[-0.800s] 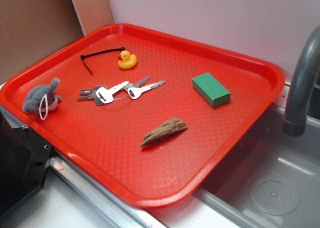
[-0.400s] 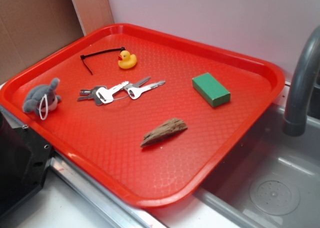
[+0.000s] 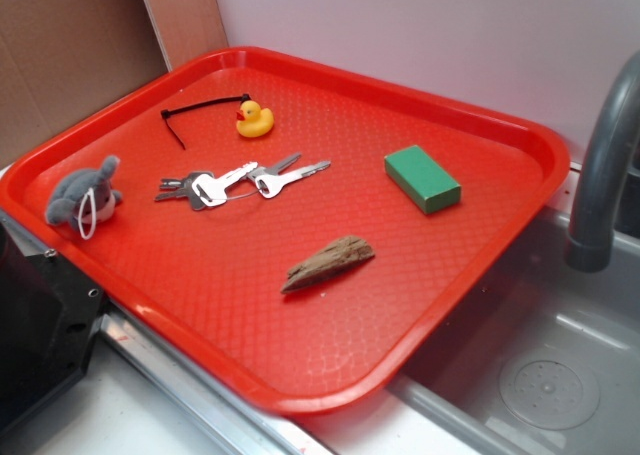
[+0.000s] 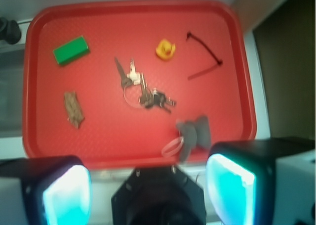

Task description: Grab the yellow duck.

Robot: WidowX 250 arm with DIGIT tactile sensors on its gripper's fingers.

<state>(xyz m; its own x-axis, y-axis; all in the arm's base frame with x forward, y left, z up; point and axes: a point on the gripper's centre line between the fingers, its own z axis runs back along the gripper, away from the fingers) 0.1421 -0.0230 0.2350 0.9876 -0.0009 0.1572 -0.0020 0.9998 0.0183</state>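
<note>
Exterior view unchanged: yellow duck sits where it was on the tray; fingers spread wide.

My gripper hangs high, looking straight down. Its two fingers stand wide apart, holding nothing.

No text, label or number can be read anywhere

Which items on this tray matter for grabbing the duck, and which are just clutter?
Job: yellow duck, gripper, open and high above the tray's near edge.

Lying about: keys, green block, wood piece, grey plush toy, black tie, red tray, faucet.
</note>
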